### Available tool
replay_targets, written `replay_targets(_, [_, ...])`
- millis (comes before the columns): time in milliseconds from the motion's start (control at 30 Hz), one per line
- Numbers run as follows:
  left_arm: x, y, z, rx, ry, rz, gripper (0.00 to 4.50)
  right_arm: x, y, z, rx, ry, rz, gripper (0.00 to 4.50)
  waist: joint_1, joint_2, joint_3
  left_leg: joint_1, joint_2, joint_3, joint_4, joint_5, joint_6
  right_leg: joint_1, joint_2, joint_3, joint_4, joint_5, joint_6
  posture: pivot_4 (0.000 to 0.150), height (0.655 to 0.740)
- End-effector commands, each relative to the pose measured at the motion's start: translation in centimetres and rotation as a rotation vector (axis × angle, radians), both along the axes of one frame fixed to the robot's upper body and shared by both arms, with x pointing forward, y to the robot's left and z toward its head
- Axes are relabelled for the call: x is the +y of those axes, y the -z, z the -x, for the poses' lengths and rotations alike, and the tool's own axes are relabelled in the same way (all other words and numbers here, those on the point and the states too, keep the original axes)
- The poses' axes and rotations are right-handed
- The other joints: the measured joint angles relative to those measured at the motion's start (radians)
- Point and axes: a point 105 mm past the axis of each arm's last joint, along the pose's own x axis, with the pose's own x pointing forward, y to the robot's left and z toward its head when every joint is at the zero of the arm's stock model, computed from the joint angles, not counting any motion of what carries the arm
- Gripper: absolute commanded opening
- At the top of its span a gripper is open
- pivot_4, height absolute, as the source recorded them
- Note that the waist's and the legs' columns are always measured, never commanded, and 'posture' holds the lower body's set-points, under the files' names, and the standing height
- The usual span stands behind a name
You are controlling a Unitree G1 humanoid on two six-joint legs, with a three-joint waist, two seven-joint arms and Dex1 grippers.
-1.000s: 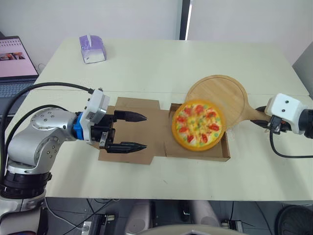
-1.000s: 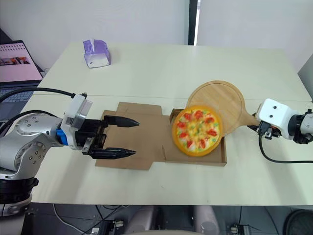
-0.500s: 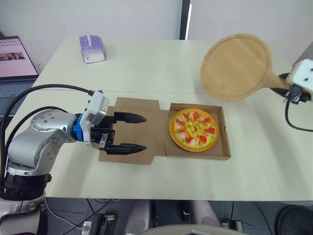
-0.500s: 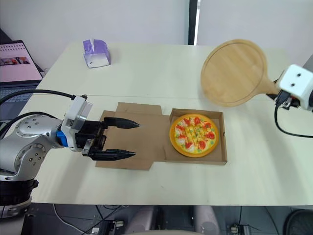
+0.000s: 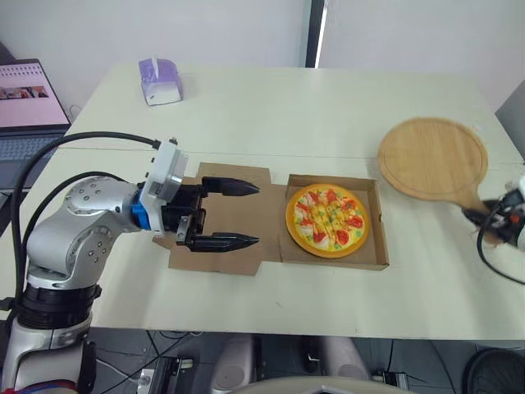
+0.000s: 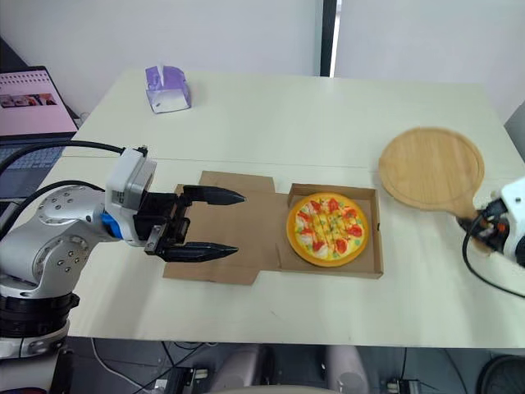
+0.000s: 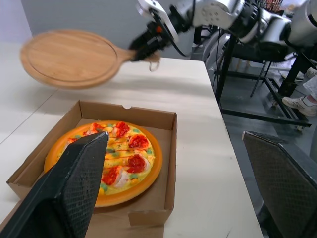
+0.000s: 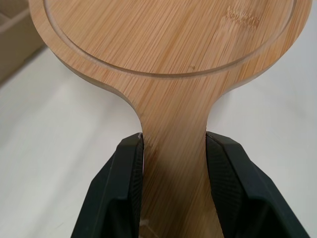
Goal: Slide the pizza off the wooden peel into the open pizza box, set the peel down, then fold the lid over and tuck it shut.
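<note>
The pizza [image 5: 328, 220] lies in the box [image 5: 371, 246]. The right end effector [image 8: 174, 144] pinches the peel [image 5: 432, 158] handle, and the left end effector [image 5: 256, 214] is spread over the lid [image 5: 238, 261].

Purple tissue box [image 5: 158, 80] on table [image 5: 271, 107], laptop [image 5: 29, 98] beside

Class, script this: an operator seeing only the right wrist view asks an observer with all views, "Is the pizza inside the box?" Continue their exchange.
Observer: Yes, the pizza lies flat inside the open pizza box.
Operator: Is the lid folded over?
Observer: No, it lies flat on the table, on the robot's left of the box.
Operator: Where's the left end effector?
Observer: Over the lid, open.
</note>
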Motion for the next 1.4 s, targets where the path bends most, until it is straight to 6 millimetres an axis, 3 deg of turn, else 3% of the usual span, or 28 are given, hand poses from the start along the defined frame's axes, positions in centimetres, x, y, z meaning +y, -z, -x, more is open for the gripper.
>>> replay_targets(33, [-0.8,-1.1,0.4,-0.032,0.044,0.008,4.50,-0.4,-2.0,0.9,-0.088,0.088,-0.004,1.57,-0.005,0.000,0.000,0.000,0.000,0.001,0.000,0.000,0.000,0.000,0.000,0.001,0.000,0.000,0.000,0.150,0.7218])
replay_targets(167, [-1.2,-1.3,-0.1,-0.026,0.035,-0.014,4.50,-1.4,0.7,2.1,-0.007,0.215,-0.053,1.57,-0.010,0.000,0.000,0.001,0.000,0.003,0.000,0.000,0.000,0.003,0.001,0.002,0.000,0.000,0.001,0.150,0.7218])
replay_targets(400, [-1.7,-1.3,0.1,-0.017,0.046,-0.012,4.50,-1.7,2.6,2.9,0.059,0.302,-0.119,1.57,-0.013,0.000,0.000,0.001,0.000,0.003,0.000,0.001,-0.001,0.002,0.002,0.003,0.000,0.000,0.000,0.150,0.7218])
replay_targets(567, [-1.8,-1.4,0.1,-0.029,0.037,-0.006,4.50,-1.6,3.0,3.7,0.105,0.296,-0.145,3.17,-0.010,0.000,0.000,0.001,0.000,0.002,0.000,0.001,-0.001,0.002,0.002,0.002,0.000,0.000,0.001,0.150,0.7218])
replay_targets(700, [-1.8,-1.6,0.1,-0.033,0.023,0.008,4.50,-2.0,1.3,4.0,0.084,0.248,-0.106,4.47,-0.010,0.000,0.000,0.001,0.000,0.002,0.000,0.001,-0.001,0.002,0.002,0.002,0.000,0.000,0.001,0.150,0.7218])
replay_targets(767, [-1.7,-1.7,0.1,-0.034,0.013,0.022,4.50,-1.7,0.3,3.7,0.054,0.176,-0.058,4.47,-0.010,0.000,0.000,0.001,0.000,0.003,0.000,0.001,-0.001,0.003,0.002,0.002,-0.001,-0.001,0.001,0.150,0.7218])
replay_targets(967, [-1.0,-1.6,-0.5,-0.035,-0.107,0.065,4.50,2.4,-3.9,1.0,-0.155,-0.151,0.126,4.47,-0.019,0.000,0.000,0.002,0.001,0.003,0.000,0.001,-0.001,0.003,0.002,0.002,0.000,-0.003,0.006,0.150,0.7218])
replay_targets(1133, [1.8,1.0,-1.5,0.090,-0.407,0.040,4.50,8.7,-6.5,-0.8,-0.278,-0.522,0.164,4.47,-0.027,-0.001,0.000,0.002,0.001,0.002,0.000,0.001,-0.002,0.003,0.002,0.002,0.001,-0.003,0.006,0.150,0.7218])
replay_targets(1267, [4.6,2.8,-0.4,0.284,-0.590,0.136,4.50,13.9,-7.6,-0.7,-0.272,-0.802,0.084,4.47,-0.031,-0.003,0.001,0.003,0.002,-0.001,0.000,0.001,-0.002,0.002,0.002,0.000,0.000,-0.002,0.003,0.150,0.7218])
replay_targets(1400, [6.4,5.0,1.8,0.489,-0.710,0.202,4.50,17.6,-8.1,-0.2,-0.248,-1.000,0.029,4.47,-0.027,-0.003,0.001,0.002,0.001,-0.003,0.000,0.001,-0.002,0.001,0.000,-0.001,-0.001,0.000,0.000,0.150,0.7218])
